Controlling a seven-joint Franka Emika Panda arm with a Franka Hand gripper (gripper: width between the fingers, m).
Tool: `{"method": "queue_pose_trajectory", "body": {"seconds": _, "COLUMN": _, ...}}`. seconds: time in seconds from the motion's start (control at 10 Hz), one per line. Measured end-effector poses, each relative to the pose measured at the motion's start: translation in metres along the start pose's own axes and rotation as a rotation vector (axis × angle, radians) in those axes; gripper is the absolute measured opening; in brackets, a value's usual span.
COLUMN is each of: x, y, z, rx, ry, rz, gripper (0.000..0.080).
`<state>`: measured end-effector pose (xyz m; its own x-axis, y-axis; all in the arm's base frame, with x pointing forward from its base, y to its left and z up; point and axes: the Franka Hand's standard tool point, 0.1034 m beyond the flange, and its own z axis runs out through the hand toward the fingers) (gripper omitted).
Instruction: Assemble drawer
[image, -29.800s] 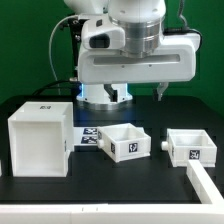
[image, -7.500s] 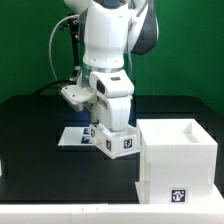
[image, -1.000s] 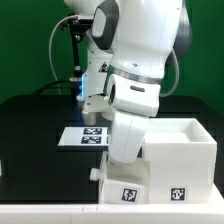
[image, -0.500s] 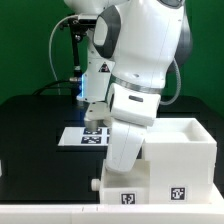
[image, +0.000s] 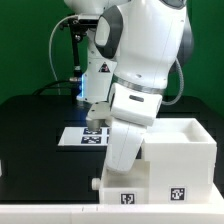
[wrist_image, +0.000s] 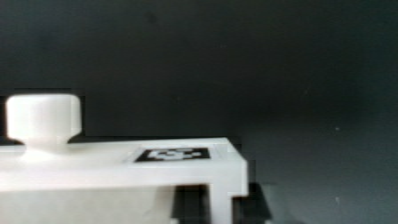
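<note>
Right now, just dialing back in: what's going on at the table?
The Panda arm is bent low over the front of the table, and its claw appears to be clamped on the drawer tray. The tray's knob points to the exterior view's left. The tray is slid partway into the casing. The marker board lies behind them.
</note>
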<state>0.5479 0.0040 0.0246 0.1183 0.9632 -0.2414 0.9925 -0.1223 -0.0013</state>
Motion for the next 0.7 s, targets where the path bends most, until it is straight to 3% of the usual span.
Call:
{"method": "queue_pose_trajectory", "body": {"seconds": 0.2, "x": -0.001, "y": 0.000, "z": 0.000, "rx": 0.000, "ry": 0.000, "rz": 0.001, "gripper": 0.0357}}
{"method": "queue_pose_trajectory", "body": {"seconds": 0.3, "x": -0.006, "y": 0.004, "z": -0.007, "rx": -0.007, "ry": 0.004, "rz": -0.038, "gripper": 0.0357}}
{"method": "queue_pose_trajectory", "body": {"seconds": 0.4, "x": -0.015, "y": 0.011, "z": -0.021, "rx": -0.017, "ry": 0.007, "rz": -0.051, "gripper": 0.0539}}
{"method": "queue_pose_trajectory", "body": {"seconds": 0.5, "x": -0.023, "y": 0.015, "z": -0.032, "rx": 0.003, "ry": -0.008, "rz": -0.040, "gripper": 0.0615}}
{"method": "queue_pose_trajectory", "body": {"seconds": 0.7, "x": -0.050, "y": 0.038, "z": -0.044, "rx": 0.010, "ry": 0.057, "rz": -0.075, "gripper": 0.0642}}
